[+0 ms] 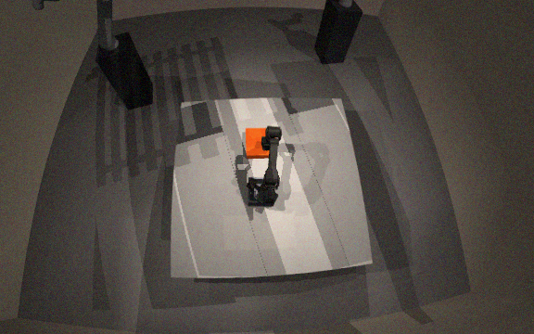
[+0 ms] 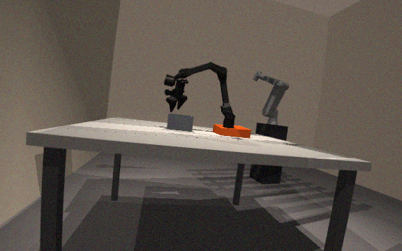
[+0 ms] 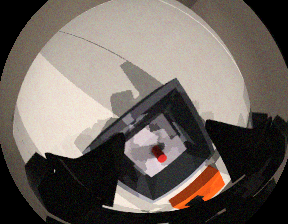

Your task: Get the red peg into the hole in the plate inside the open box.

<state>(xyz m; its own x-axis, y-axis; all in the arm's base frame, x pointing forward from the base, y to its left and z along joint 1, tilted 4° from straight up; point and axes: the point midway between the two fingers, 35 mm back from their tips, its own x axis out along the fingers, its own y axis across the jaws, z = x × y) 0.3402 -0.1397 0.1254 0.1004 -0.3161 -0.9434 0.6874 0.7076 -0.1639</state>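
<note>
With the end effector (image 1: 265, 143) (image 2: 175, 109) (image 3: 167, 131) spread apart above the box (image 2: 180, 123) (image 3: 187, 117), keep it clear of the walls and check that the red peg (image 3: 159, 154), loose inside on the plate (image 3: 170, 145), is fully seated, which you cannot yet tell.

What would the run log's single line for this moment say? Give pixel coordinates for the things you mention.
claw (image 2: 176, 107) (image 3: 167, 131): open, above box | peg (image 3: 160, 154): inside box (image 2: 180, 123) (image 3: 194, 117), upright or nearly so | holding: nothing | full depth in hole: cannot tell
</note>
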